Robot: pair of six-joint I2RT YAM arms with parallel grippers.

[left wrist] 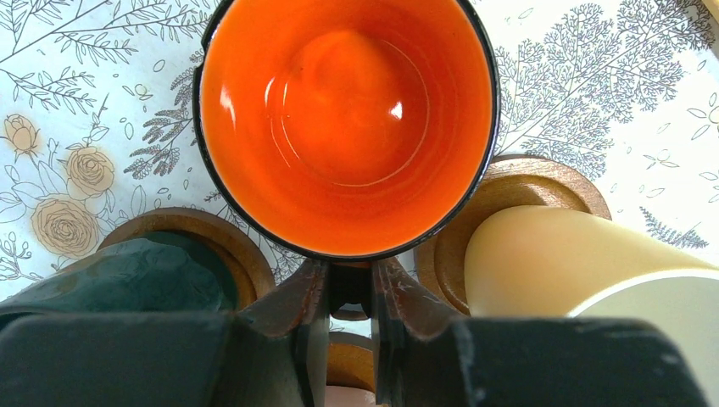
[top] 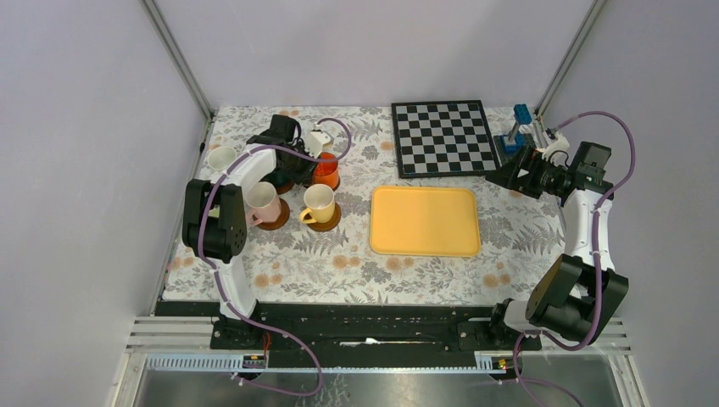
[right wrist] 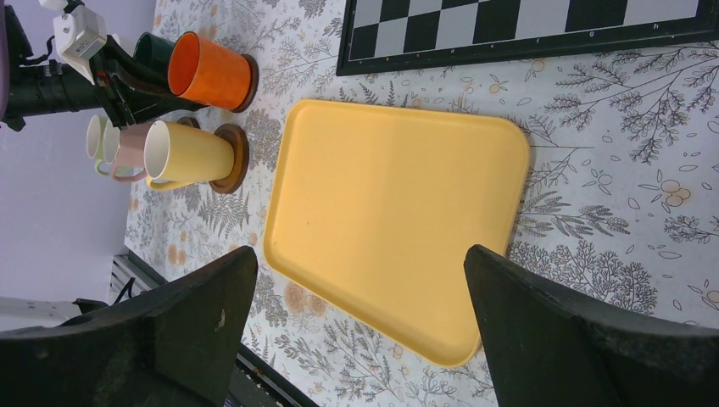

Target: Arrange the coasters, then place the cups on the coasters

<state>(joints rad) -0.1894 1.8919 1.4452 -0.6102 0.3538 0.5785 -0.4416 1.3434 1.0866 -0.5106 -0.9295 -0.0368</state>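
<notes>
Left gripper pinches orange cup (handle side) — right gripper spread.

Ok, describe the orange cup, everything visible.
The orange cup is a glossy, ceramic-looking mug, orange inside and out, with a thin dark rim and nothing inside. It stands upright, apparently on a brown coaster, beside the dark green cup and behind the cream-yellow cup. The left pincer is shut at its near side, seemingly on the handle, which is hidden.
</notes>
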